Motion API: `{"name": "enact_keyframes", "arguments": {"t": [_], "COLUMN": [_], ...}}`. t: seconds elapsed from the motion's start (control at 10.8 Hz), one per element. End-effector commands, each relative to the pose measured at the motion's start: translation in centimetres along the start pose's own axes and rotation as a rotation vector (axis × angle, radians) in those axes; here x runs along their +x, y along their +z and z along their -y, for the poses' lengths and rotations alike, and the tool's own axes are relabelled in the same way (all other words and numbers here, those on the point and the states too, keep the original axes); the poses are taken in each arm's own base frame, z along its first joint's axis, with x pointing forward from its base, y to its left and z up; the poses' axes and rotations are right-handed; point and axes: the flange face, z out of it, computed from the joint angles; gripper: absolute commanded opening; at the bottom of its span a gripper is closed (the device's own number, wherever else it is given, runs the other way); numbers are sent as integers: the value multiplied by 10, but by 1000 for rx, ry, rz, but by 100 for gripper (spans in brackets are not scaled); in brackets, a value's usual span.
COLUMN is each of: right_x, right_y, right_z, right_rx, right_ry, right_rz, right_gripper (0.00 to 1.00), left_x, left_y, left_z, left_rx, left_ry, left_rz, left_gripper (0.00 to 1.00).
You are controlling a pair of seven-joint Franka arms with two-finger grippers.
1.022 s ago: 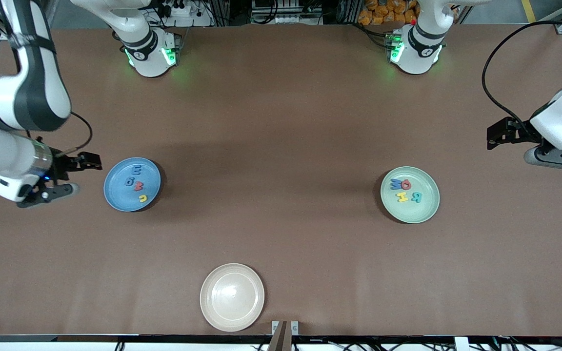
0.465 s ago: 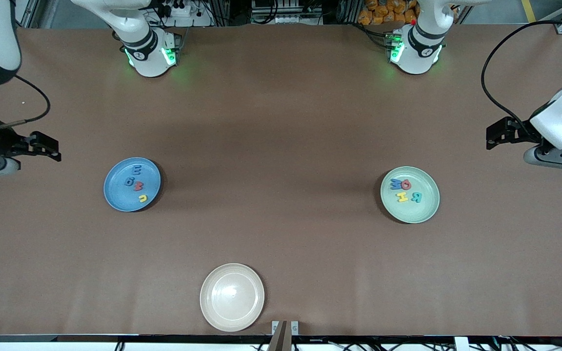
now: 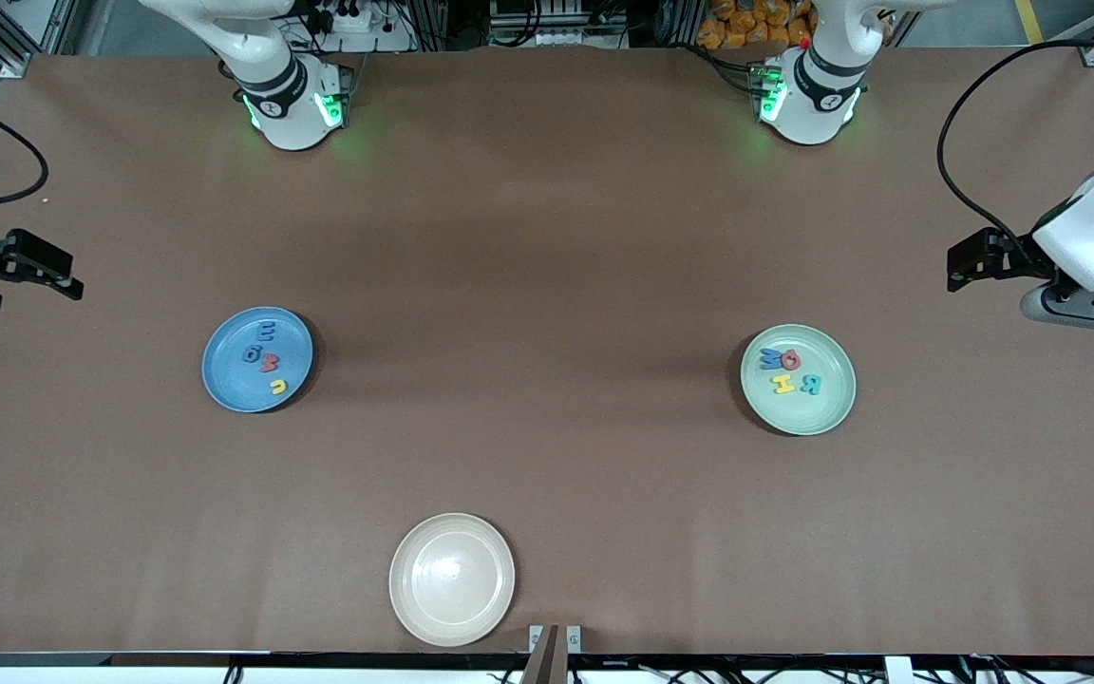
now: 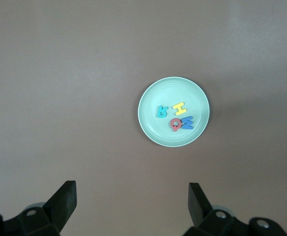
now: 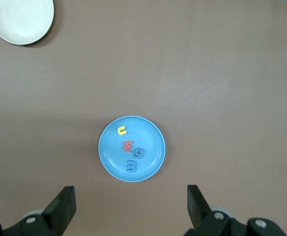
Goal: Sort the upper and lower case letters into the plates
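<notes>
The right gripper point(image 3: 29, 271) hangs over the bare table point(image 3: 547, 237) at the right arm's end, its fingers point(image 5: 62, 206) spread wide with nothing between them. The blue plate point(image 3: 224, 380) lies on the table toward the middle from that claw and nearer the front camera. Four small letters rest in it: a yellow one point(image 3: 277, 386), a red one point(image 3: 269, 364), and two blue ones point(image 3: 253, 354), all close together. The left gripper point(image 3: 974, 261) waits over the table at the left arm's end, its fingers point(image 4: 64, 199) also spread wide and empty. The pale green plate point(image 3: 827, 413) lies toward the middle from this claw and nearer the front camera. It holds four more letters in a tight cluster: a yellow H point(image 3: 782, 383), a teal R point(image 3: 810, 384), a red one point(image 3: 790, 360) and a blue one point(image 3: 772, 358), the last two touching. A cream plate point(image 3: 409, 608) sits well apart from both claws, close to the table edge nearest the front camera, between the two coloured plates along the table's length.
</notes>
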Motion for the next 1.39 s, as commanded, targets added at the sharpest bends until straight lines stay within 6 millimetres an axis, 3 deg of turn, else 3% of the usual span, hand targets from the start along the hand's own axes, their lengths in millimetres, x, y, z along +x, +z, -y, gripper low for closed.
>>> {"name": "enact_keyframes", "arguments": {"t": [0.0, 0.37, 0.65, 0.84, 1.3], "right_x": [-15, -32, -33, -39, -43], "right_y": [-19, -33, -35, -44, -41], "right_z": [8, 22, 36, 62, 53], "right_rx": [28, 32, 12, -30, -35], "right_ry": [79, 180, 152, 106, 53], "right_rz": [18, 74, 87, 95, 120], "right_gripper": [100, 100, 100, 100, 100], "left_x": [-6, -5, 0, 4, 6], "left_y": [-6, -4, 3, 5, 2], "left_z": [1, 2, 11, 9, 19], "left_rx": [-28, -16, 25, 37, 40], "left_ry": [-22, -22, -29, -22, -146], "left_rz": [-5, -1, 8, -4, -17], "left_gripper": [100, 100, 100, 100, 100]}}
